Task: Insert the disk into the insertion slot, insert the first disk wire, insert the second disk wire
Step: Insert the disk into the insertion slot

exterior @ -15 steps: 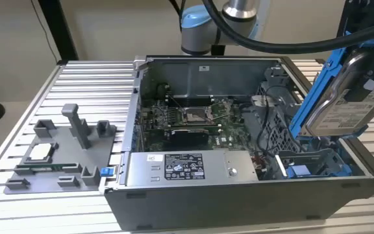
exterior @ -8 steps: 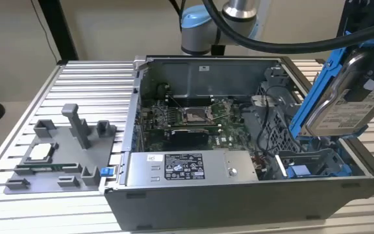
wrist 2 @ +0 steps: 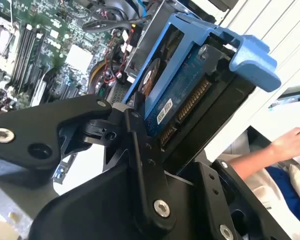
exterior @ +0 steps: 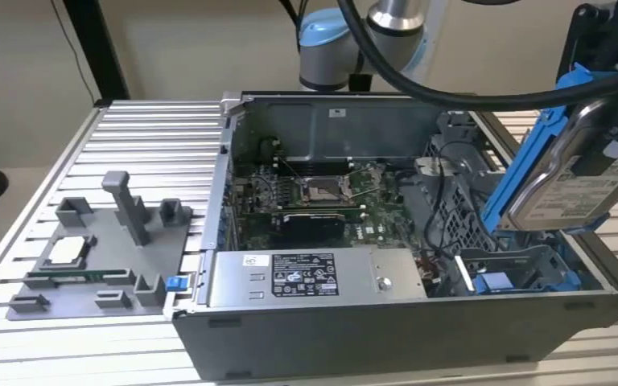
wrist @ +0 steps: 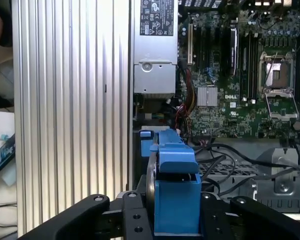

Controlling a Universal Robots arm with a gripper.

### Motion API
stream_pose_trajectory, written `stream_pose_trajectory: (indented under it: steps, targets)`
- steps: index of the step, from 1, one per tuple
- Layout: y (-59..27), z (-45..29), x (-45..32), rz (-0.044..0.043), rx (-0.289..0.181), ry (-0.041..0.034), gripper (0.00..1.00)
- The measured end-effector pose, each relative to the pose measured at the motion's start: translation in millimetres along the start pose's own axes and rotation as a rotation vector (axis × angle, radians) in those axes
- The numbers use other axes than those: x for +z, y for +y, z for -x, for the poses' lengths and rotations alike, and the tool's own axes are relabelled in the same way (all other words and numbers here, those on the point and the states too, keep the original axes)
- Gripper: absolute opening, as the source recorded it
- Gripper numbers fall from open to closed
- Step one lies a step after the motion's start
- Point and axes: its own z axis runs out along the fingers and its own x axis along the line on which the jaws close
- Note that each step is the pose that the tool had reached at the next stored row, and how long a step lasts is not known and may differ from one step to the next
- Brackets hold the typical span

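My gripper is shut on the disk, a silver hard drive with a white label clipped in a bright blue frame. The disk hangs tilted, steeply on edge, above the case's corner at the exterior view's right. Below it lies the insertion slot, a bay lined with blue rails. In both wrist views black fingers clamp the blue-framed disk from either side. Dark cables lie in the case beside the slot; I cannot tell which are the disk wires.
The open grey case holds a motherboard, a grey power supply box and a perforated cage. A grey fixture plate with small parts sits on the slatted table. A person's hand is nearby.
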Motion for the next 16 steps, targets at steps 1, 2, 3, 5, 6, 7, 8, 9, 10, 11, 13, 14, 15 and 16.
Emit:
stream_pose_trajectory:
  steps: [1,2,3,5,6,7,8,9,10,11,13,14,15,16]
  targets:
    - [-1.2,-0.1,1.8,0.0,0.0,0.0,0.0]
    - [-2.4,0.0,3.6,0.0,0.0,0.0,0.0]
    - [-3.3,0.0,5.3,0.0,0.0,0.0,0.0]
    - [-5.0,0.0,8.9,0.0,0.0,-0.0001,0.0]
    - [-5.8,0.1,10.6,0.0,0.0,0.0001,0.0]
    - [-5.9,0.1,12.5,0.0,0.0,0.0001,0.0]
    - [-6.0,0.1,14.3,0.0,0.0,0.0001,0.0]
    - [-6.1,0.1,16.1,0.0,0.001,-0.0001,0.0]
    - [-6.2,0.1,17.9,0.0,0.001,-0.0001,0.0]
    - [-6.3,0.1,19.7,0.0,0.001,-0.0002,0.0]
    - [-6.5,0.1,23.4,0.0,0.001,-0.0001,0.0]
    - [-6.6,0.1,25.2,0.0,0.001,-0.0001,0.0]
    - [-6.8,0.1,27.0,0.0,0.001,-0.0001,0.0]
    - [-6.9,0.1,28.8,0.0,0.001,-0.0001,0.0]
